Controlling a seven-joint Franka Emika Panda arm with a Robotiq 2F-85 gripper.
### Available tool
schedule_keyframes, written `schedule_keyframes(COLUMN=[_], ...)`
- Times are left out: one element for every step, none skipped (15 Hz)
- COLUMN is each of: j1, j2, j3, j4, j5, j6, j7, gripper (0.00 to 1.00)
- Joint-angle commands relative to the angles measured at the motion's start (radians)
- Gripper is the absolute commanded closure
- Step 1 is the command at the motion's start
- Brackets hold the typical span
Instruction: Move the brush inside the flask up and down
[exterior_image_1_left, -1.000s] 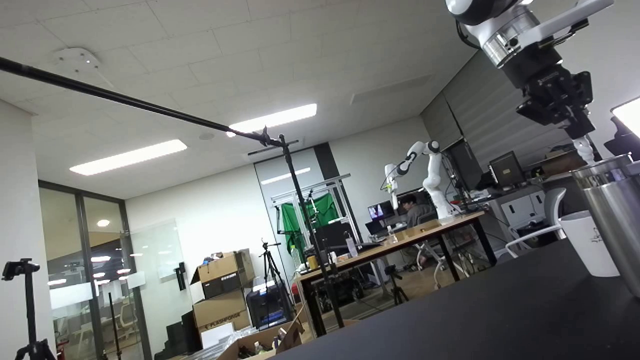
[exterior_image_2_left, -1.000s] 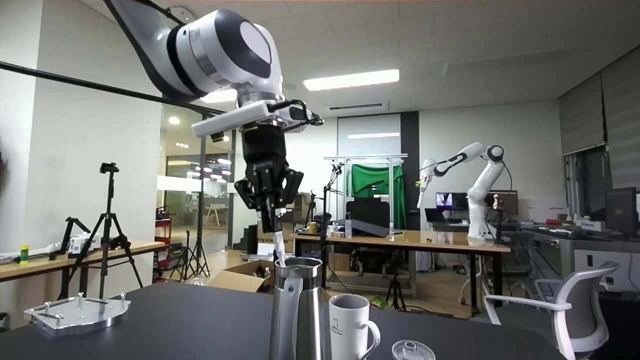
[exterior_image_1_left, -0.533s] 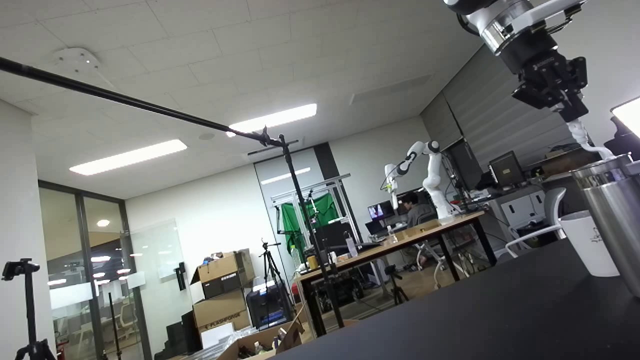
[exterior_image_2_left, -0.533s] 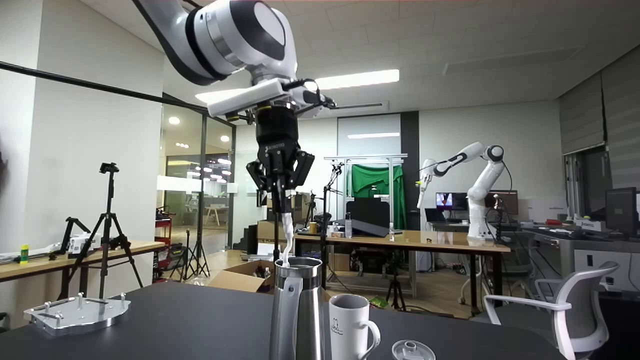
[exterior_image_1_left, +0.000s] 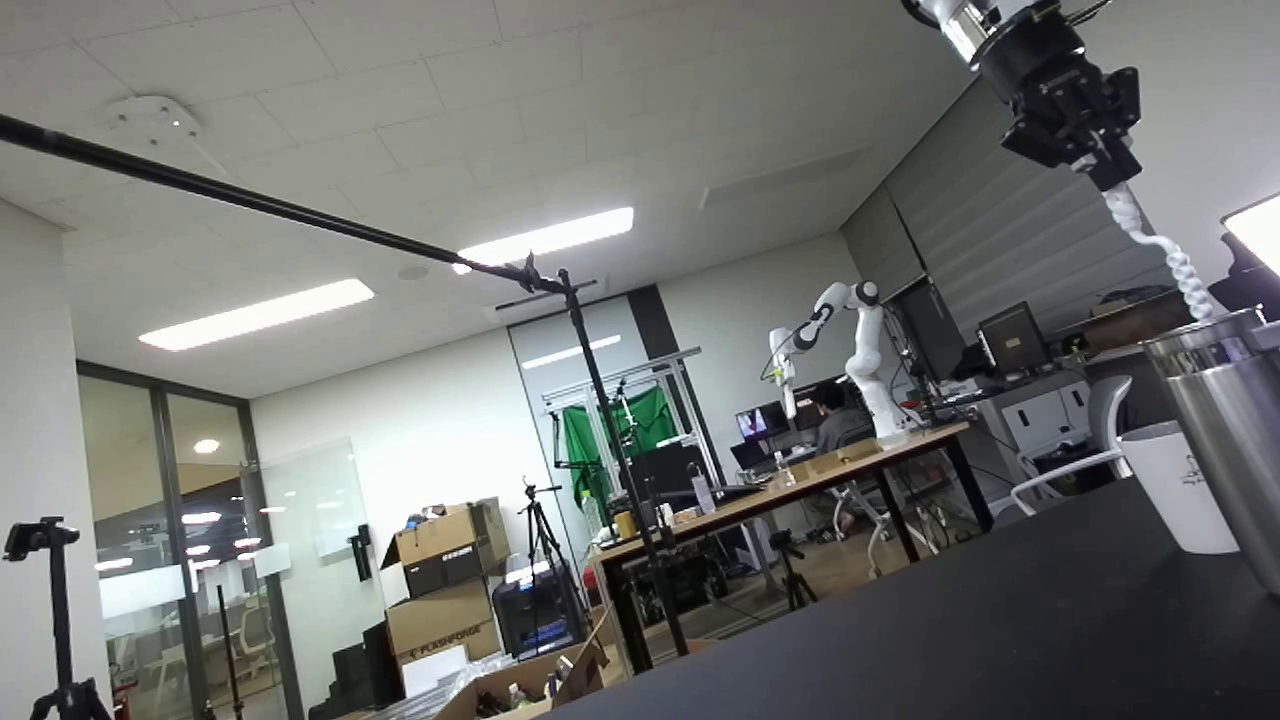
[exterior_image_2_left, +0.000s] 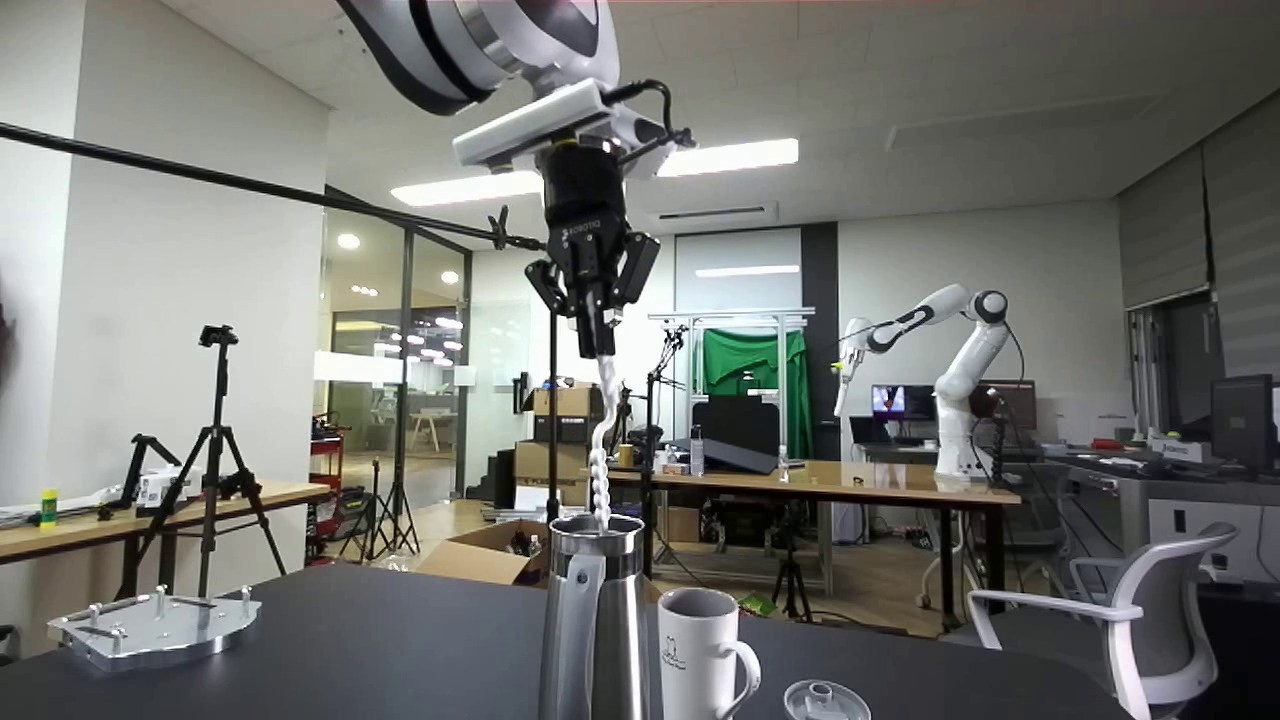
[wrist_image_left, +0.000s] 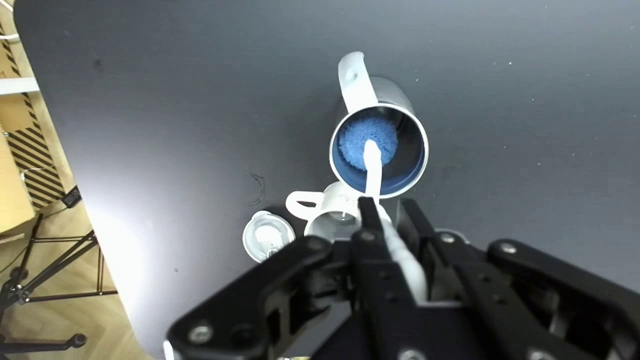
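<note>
The grey metallic flask (exterior_image_2_left: 620, 640) stands upright on the black table. It is at the right edge in an exterior view (exterior_image_1_left: 1225, 430), and the wrist view (wrist_image_left: 395, 92) looks into its mouth. The brush (exterior_image_2_left: 600, 485) has a white wavy, twisted handle that rises from the flask; it also shows in an exterior view (exterior_image_1_left: 1182, 268). In the wrist view the handle (wrist_image_left: 374, 175) leads to round blue bristles inside the flask, below the rim. My gripper (exterior_image_2_left: 598, 348) is shut on the upper handle, well above the flask; its fingers (wrist_image_left: 389, 204) flank the handle in the wrist view.
A white mug (exterior_image_2_left: 690, 650) stands close beside the flask. A clear lid (wrist_image_left: 269, 236) lies on the table past the mug. A metal plate with posts (exterior_image_2_left: 155, 630) lies at the far left of the black table (exterior_image_2_left: 420, 650). The table edge shows in the wrist view.
My gripper has risen with the brush, moving up and rightward in an exterior view. Much more of the white handle now shows above the flask's rim. The flask and mug have not moved.
</note>
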Motion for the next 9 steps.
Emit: schedule_keyframes(j1=[-0.001,0.000,0.001,0.002,0.004,0.005,0.006,0.008,0.008], j2=[0.055,0.071,0.087,0.107,0.128,0.150,0.170,0.182,0.189], j3=[-0.005,-0.003,-0.002,0.001,0.002,0.004,0.006,0.007,0.008], j4=[0.041,0.029,0.025,0.016,0.013,0.011,0.012,0.015,0.021], j5=[0.012,0.007,0.007,0.003,0.002,-0.001,-0.002,-0.005,-0.002], j6=[-0.001,0.012,0.014,0.022,0.023,0.024,0.022,0.013,-0.002], j7=[-0.012,-0.007,-0.008,-0.002,-0.001,0.000,-0.002,-0.004,-0.010], gripper=[0.96,0.96,0.96,0.96,0.96,0.96,0.96,0.96,0.96])
